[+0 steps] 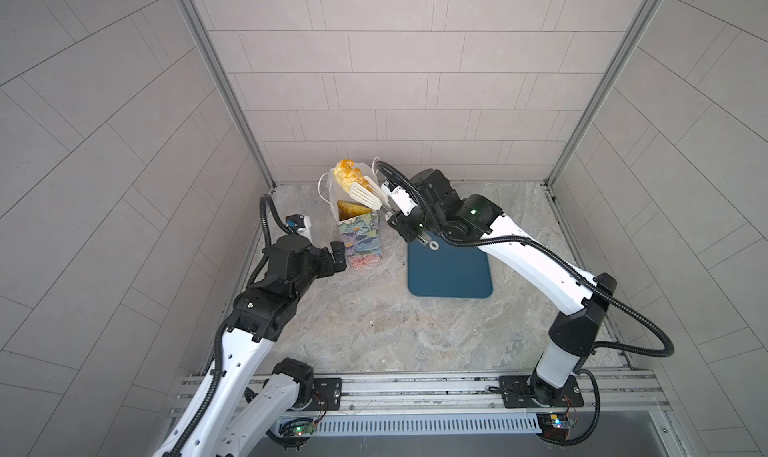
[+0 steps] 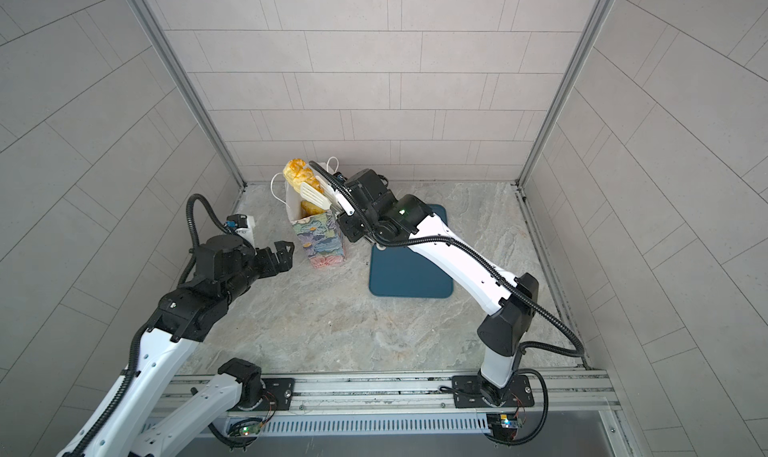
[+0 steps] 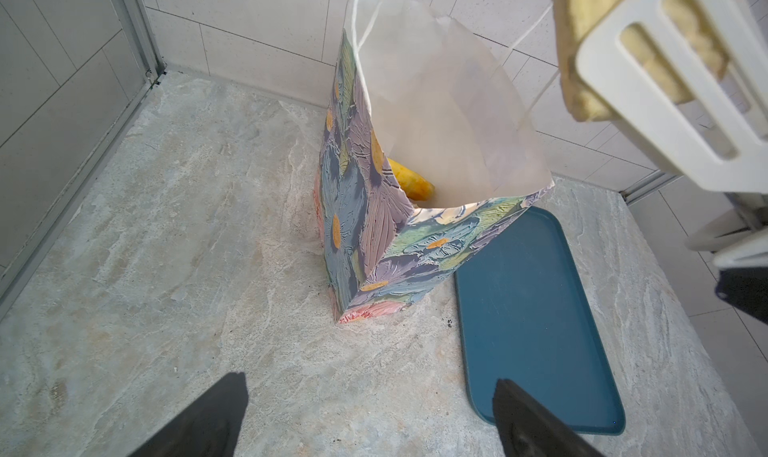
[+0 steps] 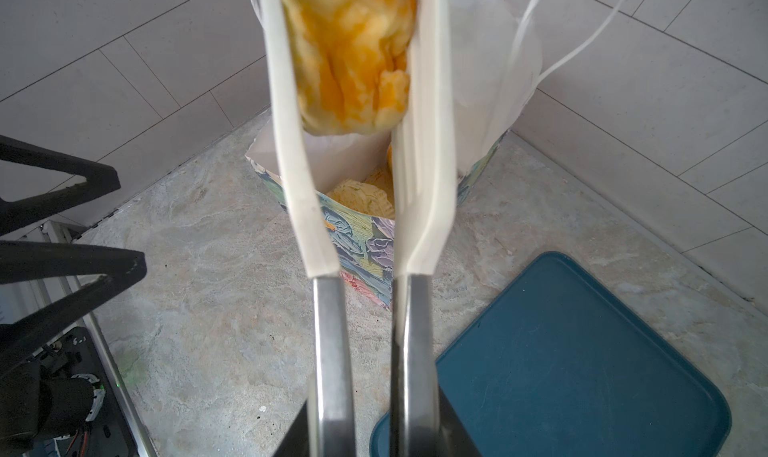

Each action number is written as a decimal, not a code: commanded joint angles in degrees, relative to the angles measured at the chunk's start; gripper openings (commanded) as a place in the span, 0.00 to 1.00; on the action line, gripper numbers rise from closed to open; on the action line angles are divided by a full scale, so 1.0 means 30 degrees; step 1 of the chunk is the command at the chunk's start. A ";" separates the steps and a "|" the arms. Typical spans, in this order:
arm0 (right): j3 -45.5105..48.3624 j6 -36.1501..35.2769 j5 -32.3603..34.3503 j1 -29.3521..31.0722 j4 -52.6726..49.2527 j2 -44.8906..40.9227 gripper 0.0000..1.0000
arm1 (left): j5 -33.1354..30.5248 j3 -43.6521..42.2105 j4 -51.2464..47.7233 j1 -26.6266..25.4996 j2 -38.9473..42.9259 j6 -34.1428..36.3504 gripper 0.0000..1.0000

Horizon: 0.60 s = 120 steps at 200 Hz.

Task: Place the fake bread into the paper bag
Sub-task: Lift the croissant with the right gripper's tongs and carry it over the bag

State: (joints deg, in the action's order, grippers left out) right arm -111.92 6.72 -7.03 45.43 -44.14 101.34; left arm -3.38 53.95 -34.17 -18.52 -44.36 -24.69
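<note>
The paper bag (image 1: 360, 239) (image 2: 319, 239) stands upright and open near the back wall, flower-printed with white cord handles. Fake bread (image 1: 346, 208) (image 3: 410, 179) lies inside it. My right gripper (image 1: 406, 225) (image 4: 374, 426) is shut on the metal handles of white-tipped tongs (image 1: 366, 193) (image 4: 328, 330). The tongs pinch a golden piece of fake bread (image 1: 348, 171) (image 2: 296, 171) (image 4: 353, 56) just above the bag's mouth. My left gripper (image 1: 338, 253) (image 3: 370, 396) is open and holds nothing, low beside the bag's left side and apart from it.
A flat teal tray (image 1: 451, 278) (image 2: 409, 282) (image 3: 540, 309) lies on the marble tabletop right of the bag, partly under my right arm. Tiled walls close in the back and both sides. A metal rail runs along the front edge.
</note>
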 commanded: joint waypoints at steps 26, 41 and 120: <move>-0.2521 0.0228 0.1539 0.0156 -0.1214 0.1536 0.35 | -0.0106 0.0150 0.0141 -0.0080 0.0124 -0.0150 1.00; -0.3052 0.0160 0.1719 0.0150 -0.1504 0.1966 0.35 | -0.0133 0.0151 0.0145 -0.0095 0.0097 -0.0150 1.00; -0.6317 -0.0175 0.2426 0.0121 -0.3949 0.3845 0.44 | -0.0195 0.0108 0.0033 -0.0095 0.0226 -0.0062 1.00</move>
State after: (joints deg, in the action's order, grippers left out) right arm -128.51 6.35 -1.80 45.63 -54.68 112.97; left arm -3.22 53.95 -34.17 -18.52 -44.34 -24.64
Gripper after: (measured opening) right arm 0.428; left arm 0.998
